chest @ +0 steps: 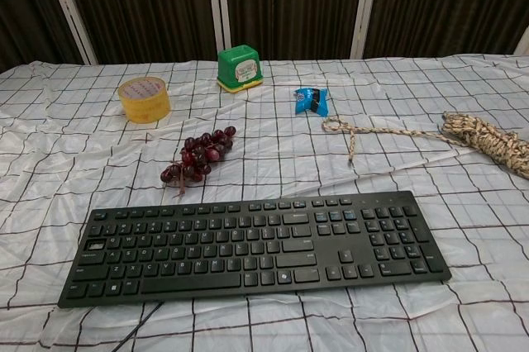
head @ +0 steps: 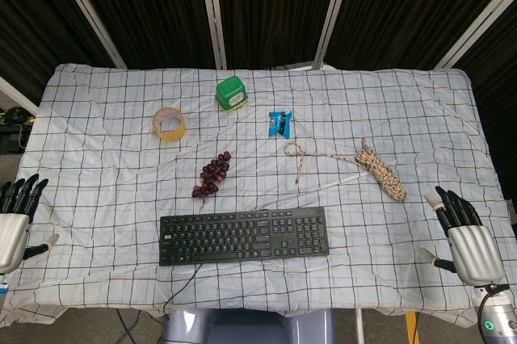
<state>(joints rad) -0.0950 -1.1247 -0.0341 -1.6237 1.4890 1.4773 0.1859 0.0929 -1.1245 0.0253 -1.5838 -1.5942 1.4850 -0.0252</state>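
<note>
I have the worktop [head: 97, 199] under its white cloth with a black grid, and the biggest thing on it is the black keyboard [head: 244, 235] at six o'clock, close to my edge, its cable dropping off the front. Next in size is the coiled rope [head: 380, 168] out at three o'clock, a loose knotted end trailing toward the centre. My left hand [head: 14, 219] sits at eight o'clock by the cloth's edge, fingers straight and apart, holding nothing; my right hand [head: 464, 237] mirrors it at four o'clock, also spread and empty, nearest the rope's end but apart from it. The yellow tape roll [head: 169, 123] lies at ten o'clock, the green box [head: 231, 93] at twelve, the bunch of dark grapes [head: 212, 174] near the centre just beyond the keyboard, and the small blue packet [head: 279, 123] at one o'clock.
</note>
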